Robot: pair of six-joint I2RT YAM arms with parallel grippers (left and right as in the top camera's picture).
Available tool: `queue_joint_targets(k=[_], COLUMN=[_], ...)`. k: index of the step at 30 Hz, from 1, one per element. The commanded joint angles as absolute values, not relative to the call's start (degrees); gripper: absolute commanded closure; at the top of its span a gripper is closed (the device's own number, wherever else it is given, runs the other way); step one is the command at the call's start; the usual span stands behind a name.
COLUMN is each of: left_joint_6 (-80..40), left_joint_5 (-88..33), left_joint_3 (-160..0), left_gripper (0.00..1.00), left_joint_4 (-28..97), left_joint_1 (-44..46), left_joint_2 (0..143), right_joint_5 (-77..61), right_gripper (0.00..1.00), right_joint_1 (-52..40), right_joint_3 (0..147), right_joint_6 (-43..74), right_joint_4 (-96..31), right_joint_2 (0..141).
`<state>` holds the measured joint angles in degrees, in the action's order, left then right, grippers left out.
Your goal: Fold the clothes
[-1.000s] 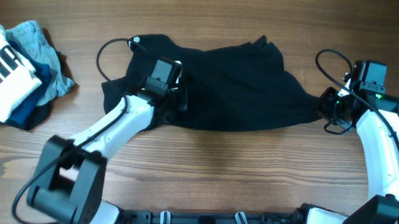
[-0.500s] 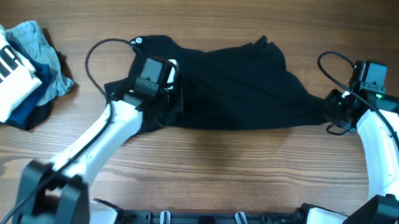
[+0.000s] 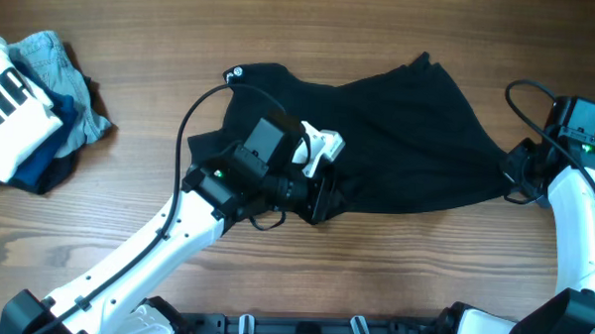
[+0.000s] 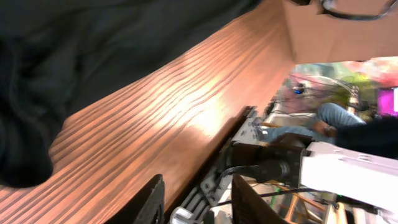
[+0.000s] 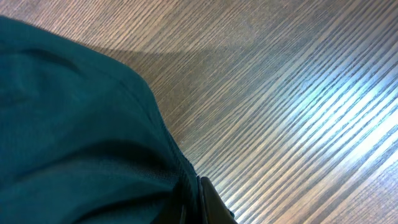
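Observation:
A black garment [image 3: 398,141] lies spread on the wooden table [image 3: 393,279], right of centre. My right gripper [image 3: 517,175] is shut on its right corner; in the right wrist view the dark cloth [image 5: 74,124] fills the left side and is pinched at the gripper [image 5: 196,202]. My left gripper [image 3: 321,196] is at the garment's front left edge. In the left wrist view the left gripper [image 4: 196,200] is open with nothing between its fingers [image 4: 149,199], and the black cloth [image 4: 74,50] lies above them.
A pile of other clothes [image 3: 27,108], blue, white and striped, sits at the table's far left. The left arm's cable [image 3: 195,124] loops over the garment's left side. Beyond the table's front edge, equipment shows in the left wrist view [image 4: 323,162].
The garment has slid to the right with my right gripper. My left arm has swung right and turned, from the garment's left part to its front edge.

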<state>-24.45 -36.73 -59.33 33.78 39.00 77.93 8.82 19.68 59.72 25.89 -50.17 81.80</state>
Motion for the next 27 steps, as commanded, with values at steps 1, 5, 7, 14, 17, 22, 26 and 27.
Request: queue_joint_targets(k=[1,5,7,14,17,22,26,27], left_joint_6=[-24.6,-26.6,-28.4,-30.5,-30.5,-30.5,-30.5,-30.5], left_joint_5=[-19.3,-8.7,-8.4,-8.2,-8.2,-6.6,-3.8,-3.8], left_joint_3=[-59.7,-59.5,-59.3,-59.3,-59.3,-59.3,-59.3,-59.3], left_gripper=[0.52,0.47,0.47,0.49,0.5,0.54,0.54,0.57], left_joint_4=[38.6,40.9,39.2,30.8,28.1,26.6,26.6,26.7], left_joint_1=[38.3,38.0,38.0,38.0,38.0,38.0,38.0,38.0], left_joint_2=[78.0,79.9,82.4,96.2,99.8,101.6,101.6,101.6], right_joint_5=[8.3,6.9,6.5,6.3,6.3,6.3,6.3,6.3], right_gripper=[0.94,0.94,0.94,0.94,0.94,0.94,0.94,0.94], right_joint_1=[19.7,19.7,19.7,19.7,19.7,19.7,19.7,19.7], right_joint_3=[61.2,61.2,61.2,61.2,61.2,61.2,61.2,61.2], right_joint_6=[25.9,25.5,25.5,25.4,25.5,25.4,25.4,25.2], right_joint_4=[-50.2,-50.0,-50.0,-50.5,-50.5,-50.5,-50.6,-50.6], right_joint_2=[81.2,81.2,81.2,81.2,81.2,81.2,81.2,81.2])
